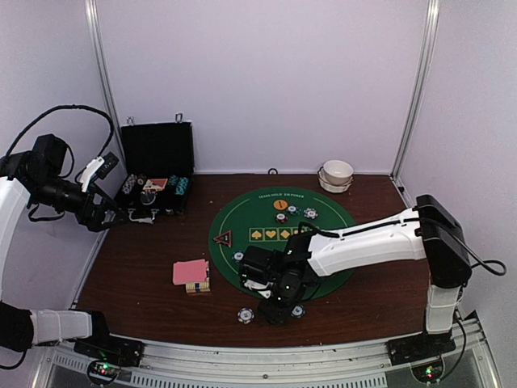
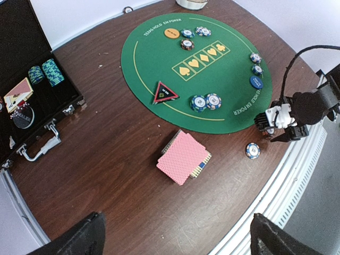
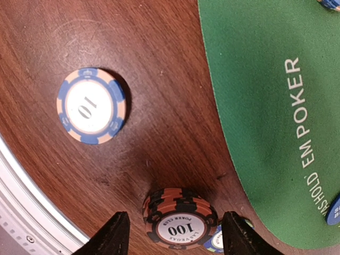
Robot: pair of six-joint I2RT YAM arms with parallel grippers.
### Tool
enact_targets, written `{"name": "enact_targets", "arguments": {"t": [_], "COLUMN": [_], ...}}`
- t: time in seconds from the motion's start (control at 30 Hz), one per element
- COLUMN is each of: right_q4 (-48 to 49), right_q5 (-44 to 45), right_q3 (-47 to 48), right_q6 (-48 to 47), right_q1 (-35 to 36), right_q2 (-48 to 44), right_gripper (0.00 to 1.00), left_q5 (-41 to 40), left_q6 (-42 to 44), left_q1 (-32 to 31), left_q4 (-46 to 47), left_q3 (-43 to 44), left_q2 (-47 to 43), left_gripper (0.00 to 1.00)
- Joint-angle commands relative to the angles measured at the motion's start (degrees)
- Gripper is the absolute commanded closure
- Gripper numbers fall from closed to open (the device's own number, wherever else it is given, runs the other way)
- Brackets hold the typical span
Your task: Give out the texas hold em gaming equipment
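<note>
Chip dealing, I judge: my right gripper (image 3: 175, 222) stands open astride the 100 chip stack (image 3: 180, 229) beside the green mat (image 3: 255, 133); next, close the fingers on it.

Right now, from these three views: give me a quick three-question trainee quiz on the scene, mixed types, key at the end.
1. True or false: the pink-backed cards lie on the green mat.
2. The top of the chip stack between the right claw's fingers reads: A) 10 B) 100 C) 500.
3. Fill in: the red triangular marker rests on the ___.
Key: 1 false (they sit off the mat); 2 B; 3 mat.
</note>
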Motion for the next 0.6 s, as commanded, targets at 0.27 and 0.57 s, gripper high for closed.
{"name": "enact_targets", "arguments": {"t": [0.27, 0.57], "right_q4": [-0.03, -0.97], "right_q5": [1.16, 0.87], "right_q3": [1.73, 2.28], "right_q6": [-0.44, -0.39], "right_q1": [0.13, 0.18], "right_q2": [1.31, 0.11], "right_gripper": [0.47, 0.55], "left_q5": [0.64, 0.93], "left_q6": [0.28, 0.26], "left_q1": [0.43, 0.43], "left_q4": [-0.21, -0.24], "left_q3": [0.96, 0.86], "left_q2": [-0.61, -0.58], "left_gripper": [0.02, 0.02]}}
